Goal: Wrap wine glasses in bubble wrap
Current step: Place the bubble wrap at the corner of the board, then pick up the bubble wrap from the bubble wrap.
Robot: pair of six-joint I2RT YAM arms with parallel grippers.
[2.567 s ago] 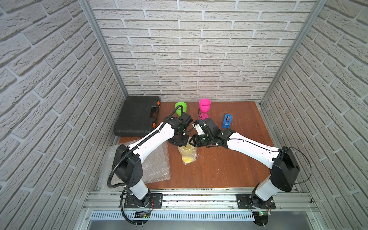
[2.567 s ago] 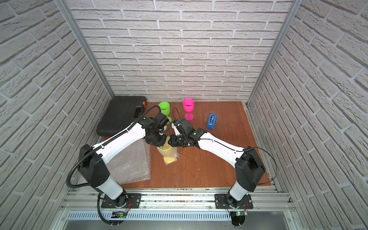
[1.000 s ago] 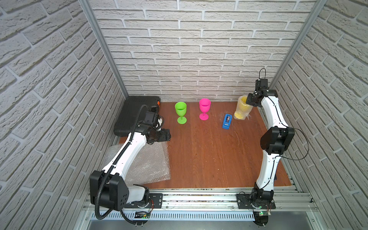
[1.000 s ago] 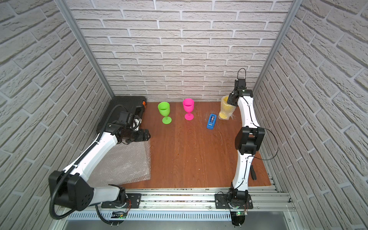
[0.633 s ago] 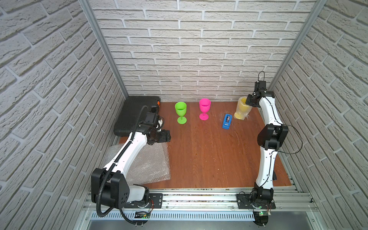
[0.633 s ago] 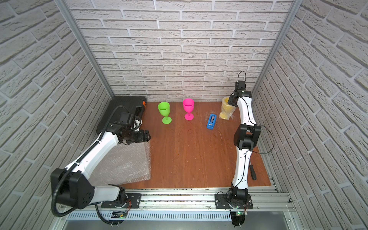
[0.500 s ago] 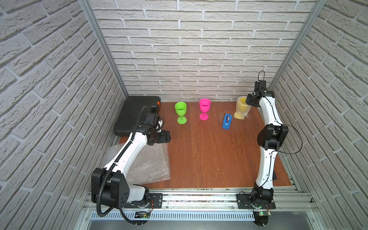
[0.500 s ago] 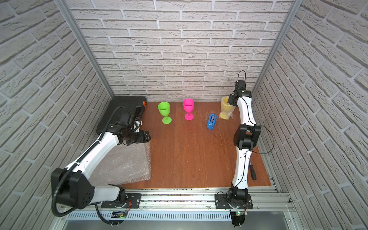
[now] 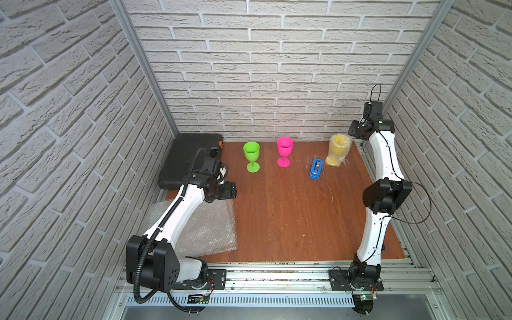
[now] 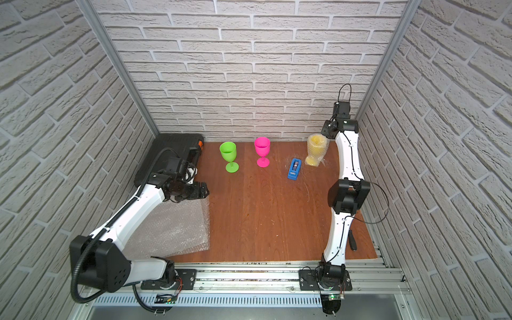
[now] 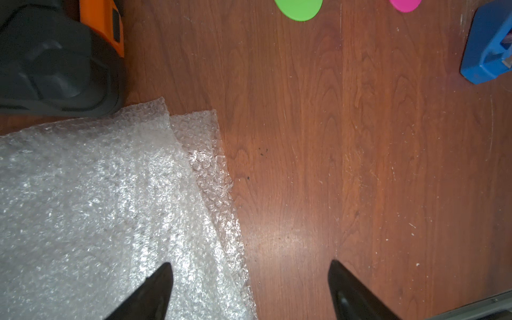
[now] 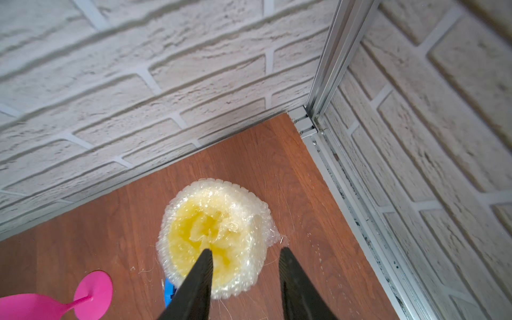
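Observation:
The yellow wine glass [image 9: 338, 151] [image 10: 315, 151] stands upright at the back right, rolled in bubble wrap, and from above its mouth [image 12: 216, 230] is stuffed with wrap. My right gripper [image 12: 246, 250] [image 9: 357, 130] hangs open just above its rim, holding nothing. The green wine glass [image 9: 251, 155] [image 10: 228, 155] and the pink wine glass [image 9: 284, 151] [image 10: 262, 151] stand bare near the back wall. Flat bubble wrap sheets [image 9: 205, 230] [image 11: 97, 194] lie at the front left. My left gripper [image 11: 249, 266] [image 9: 232, 191] is open over their right edge, one finger above the wrap, the other above bare wood.
A blue tape dispenser [image 9: 316, 168] [image 11: 487, 50] lies between the pink glass and the wrapped one. A black tool case [image 9: 188, 160] [image 11: 50, 61] fills the back left corner. Brick walls and a metal post [image 12: 324, 83] close in the wrapped glass.
The right gripper has opened and let go of the wrapped yellow glass, which stays standing. The left gripper has edged slightly left over the sheets.

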